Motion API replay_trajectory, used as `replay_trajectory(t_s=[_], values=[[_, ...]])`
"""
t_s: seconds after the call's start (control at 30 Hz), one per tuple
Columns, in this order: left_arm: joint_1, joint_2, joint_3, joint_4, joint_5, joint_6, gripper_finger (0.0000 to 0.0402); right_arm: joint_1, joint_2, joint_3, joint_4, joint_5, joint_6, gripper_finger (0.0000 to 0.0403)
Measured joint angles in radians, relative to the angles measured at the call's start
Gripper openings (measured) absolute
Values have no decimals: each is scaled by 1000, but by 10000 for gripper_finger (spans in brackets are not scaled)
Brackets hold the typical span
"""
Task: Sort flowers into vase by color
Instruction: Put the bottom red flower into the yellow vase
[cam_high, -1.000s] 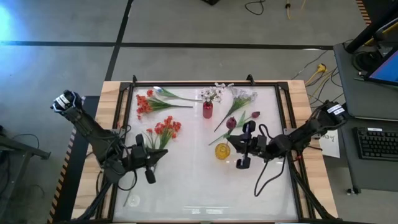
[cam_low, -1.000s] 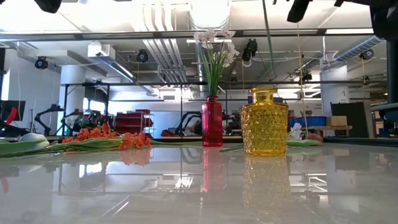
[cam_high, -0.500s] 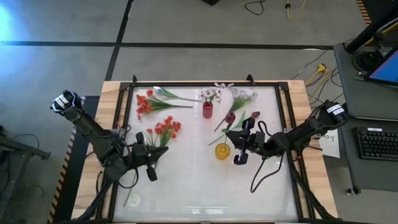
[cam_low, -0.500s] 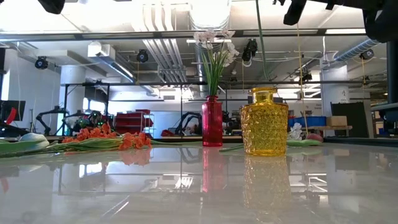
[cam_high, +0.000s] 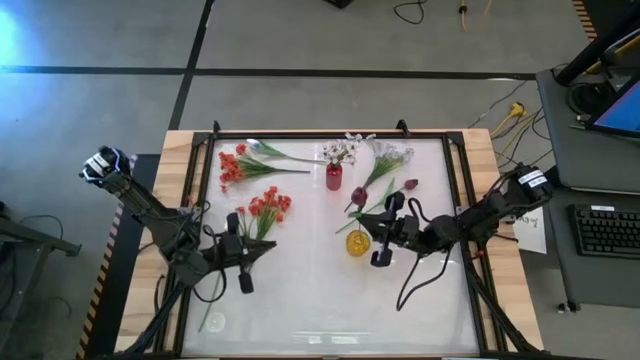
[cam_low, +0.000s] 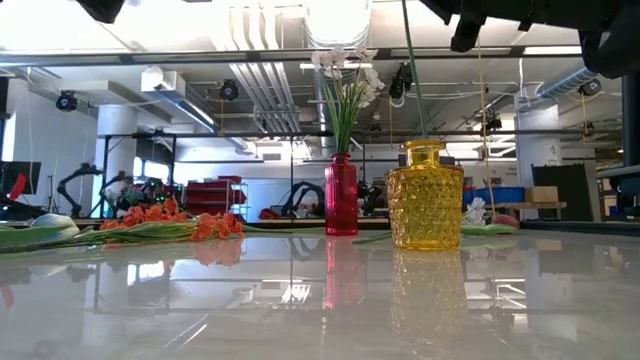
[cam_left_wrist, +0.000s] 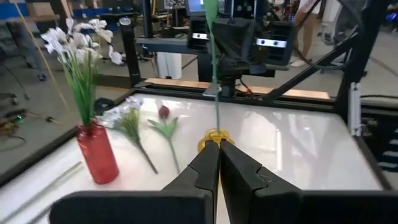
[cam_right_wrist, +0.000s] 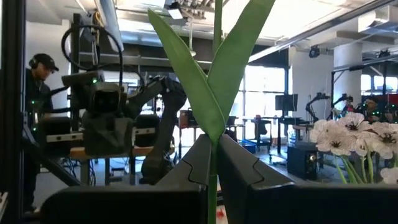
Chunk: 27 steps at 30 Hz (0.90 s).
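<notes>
Here the dark red tulip (cam_high: 359, 195) is pinched by its green stem between the right gripper's (cam_right_wrist: 212, 163) closed fingers, the stem hanging down into the yellow vase (cam_high: 358, 243). At the vase's eleven o'clock stands the red vase (cam_high: 333, 177) with white sprays (cam_high: 343, 150). Well off at nine o'clock, the left gripper (cam_left_wrist: 218, 163) hovers with fingers pressed together, empty, near the red-orange flowers (cam_high: 266, 206).

You see a dark red tulip (cam_high: 359, 196) held upright on its green stem over the yellow vase (cam_high: 357, 243), pinched by the right end effector (cam_high: 383, 226). The red vase (cam_high: 333, 177) already carries a white blossom spray (cam_high: 341, 152). Two red-orange clusters (cam_high: 268, 206) lie flat on the tabletop's left half; another dark red tulip (cam_high: 410, 185) and a bunch of small white-lilac blossoms (cam_high: 388, 155) lie near the red vase.
</notes>
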Motion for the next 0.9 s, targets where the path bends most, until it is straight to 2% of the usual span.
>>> replay_trajectory(t_s=[0.47,0.9], values=[[19,17,0,1,-1,-2,0,0,21,-1,-105,3,34,18],[31,2,0,0,-27,-81,0,5,19,-1,-177,66,81,113]])
